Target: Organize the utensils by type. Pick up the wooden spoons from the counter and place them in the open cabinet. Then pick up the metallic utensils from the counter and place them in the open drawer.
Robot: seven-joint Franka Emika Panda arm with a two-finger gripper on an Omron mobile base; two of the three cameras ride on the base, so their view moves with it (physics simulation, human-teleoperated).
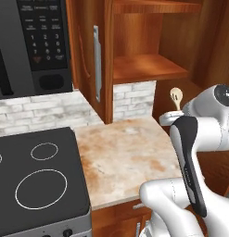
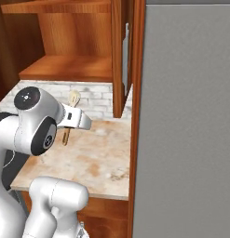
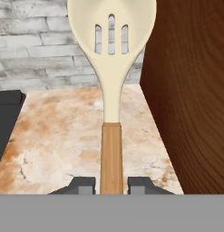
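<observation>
Above the counter (image 1: pixel 120 162) the open cabinet (image 1: pixel 148 67) stood with its shelves bare of utensils, its door swung out with the silver bar handle (image 1: pixel 97 62) facing the stove; a grey refrigerator (image 2: pixel 186 121) rose at the counter's right end; a black cooktop (image 1: pixel 34 178) lay at its left, under a microwave (image 1: pixel 32 44); the white arm hung over the marbled stone; the gripper (image 3: pixel 111 185) pinched the brown handle of a slotted wooden spoon (image 3: pixel 111 59) between its jaws, holding it clear of the counter, cream bowl pointing up toward the brick backsplash (image 3: pixel 36 50).
</observation>
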